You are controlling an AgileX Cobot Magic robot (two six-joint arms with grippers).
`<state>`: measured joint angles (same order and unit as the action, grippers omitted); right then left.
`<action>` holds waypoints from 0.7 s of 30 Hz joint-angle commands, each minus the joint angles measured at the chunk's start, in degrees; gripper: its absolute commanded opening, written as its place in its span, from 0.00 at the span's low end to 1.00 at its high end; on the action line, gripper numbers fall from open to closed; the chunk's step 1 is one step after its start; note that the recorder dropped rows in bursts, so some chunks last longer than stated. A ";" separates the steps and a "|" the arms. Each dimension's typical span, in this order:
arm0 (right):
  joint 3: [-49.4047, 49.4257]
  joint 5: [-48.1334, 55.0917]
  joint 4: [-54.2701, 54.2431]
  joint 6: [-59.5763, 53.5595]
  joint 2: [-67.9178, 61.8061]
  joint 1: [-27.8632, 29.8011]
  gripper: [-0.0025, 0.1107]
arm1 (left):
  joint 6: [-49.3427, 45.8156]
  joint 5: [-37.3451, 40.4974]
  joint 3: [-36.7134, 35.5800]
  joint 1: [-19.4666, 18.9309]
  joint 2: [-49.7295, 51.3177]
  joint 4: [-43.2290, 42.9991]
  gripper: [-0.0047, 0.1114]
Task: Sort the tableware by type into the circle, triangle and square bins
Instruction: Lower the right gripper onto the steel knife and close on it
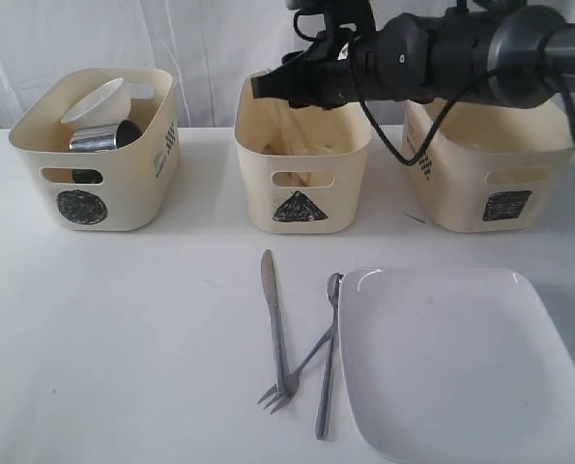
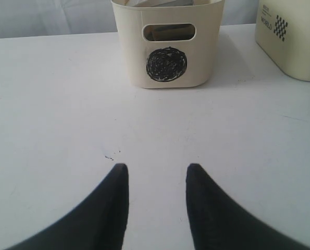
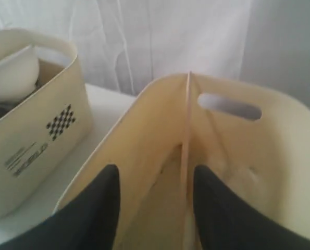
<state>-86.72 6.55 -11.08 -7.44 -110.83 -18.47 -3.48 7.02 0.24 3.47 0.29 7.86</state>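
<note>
Three cream bins stand in a row: the circle bin (image 1: 94,184), the triangle bin (image 1: 301,184) and the square bin (image 1: 490,184). A small white bowl (image 1: 96,100) and a steel mug (image 1: 103,138) lie in the circle bin. My right gripper (image 3: 155,172) hangs open over the triangle bin (image 3: 238,151), where a wooden chopstick (image 3: 186,130) leans against the wall, not gripped. On the table in front lie the knife (image 1: 274,319), the fork (image 1: 301,372), the spoon (image 1: 328,358) and the white square plate (image 1: 461,362). My left gripper (image 2: 156,169) is open and empty, well above bare table facing the circle bin (image 2: 168,47).
The right arm (image 1: 461,53) reaches across above the square and triangle bins. The fork crosses the knife and the spoon, which lies close along the plate's left edge. The plate reaches the table's front right edge. White curtains hang behind the table.
</note>
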 commanded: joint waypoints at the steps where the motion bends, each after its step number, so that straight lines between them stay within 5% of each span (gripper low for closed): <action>1: 9.18 8.84 0.44 5.21 6.79 -2.51 0.40 | 0.06 0.22 -0.24 0.07 -0.29 0.39 0.40; 7: 14.21 27.63 -2.88 7.44 7.59 -8.07 0.40 | 0.06 0.22 -0.24 0.07 -0.29 0.39 0.40; 21: 14.21 33.26 -3.46 14.77 -1.24 -10.18 0.40 | 0.06 0.22 -0.24 0.07 -0.29 0.39 0.40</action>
<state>-72.75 39.77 -15.32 5.74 -112.20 -28.55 -3.48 7.02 0.24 3.47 0.29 7.86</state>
